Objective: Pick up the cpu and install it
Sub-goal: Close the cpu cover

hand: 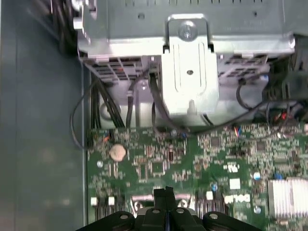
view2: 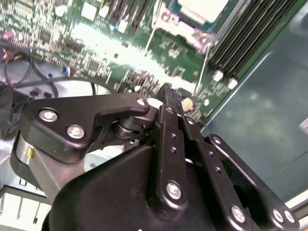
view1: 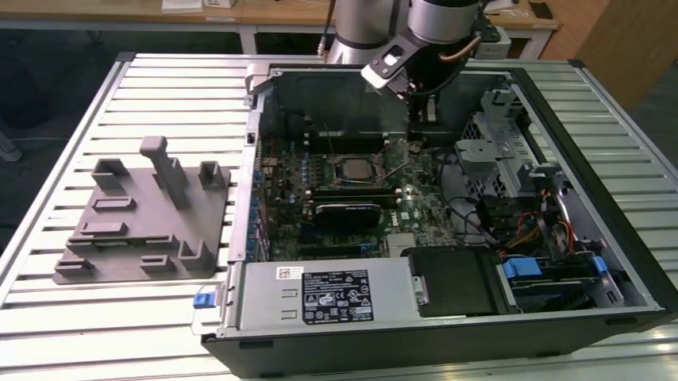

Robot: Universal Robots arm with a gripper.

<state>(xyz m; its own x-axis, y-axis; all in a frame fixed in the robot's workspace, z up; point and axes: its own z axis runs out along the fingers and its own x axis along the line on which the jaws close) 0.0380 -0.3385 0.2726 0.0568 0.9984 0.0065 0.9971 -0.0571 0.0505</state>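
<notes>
Black gripper hangs low over the green board, its two tips pressed together with nothing between them. Farther off, the cpu lies flat in its socket, so I think the putting-in part is done. Any move from here needs care, as wires sit close by

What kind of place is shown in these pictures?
Probably a robotics laboratory or test workshop. A robot arm hangs over an open desktop computer case, which lies on a slatted metal table beside a grey fixture. Wooden desks stand behind.
</notes>
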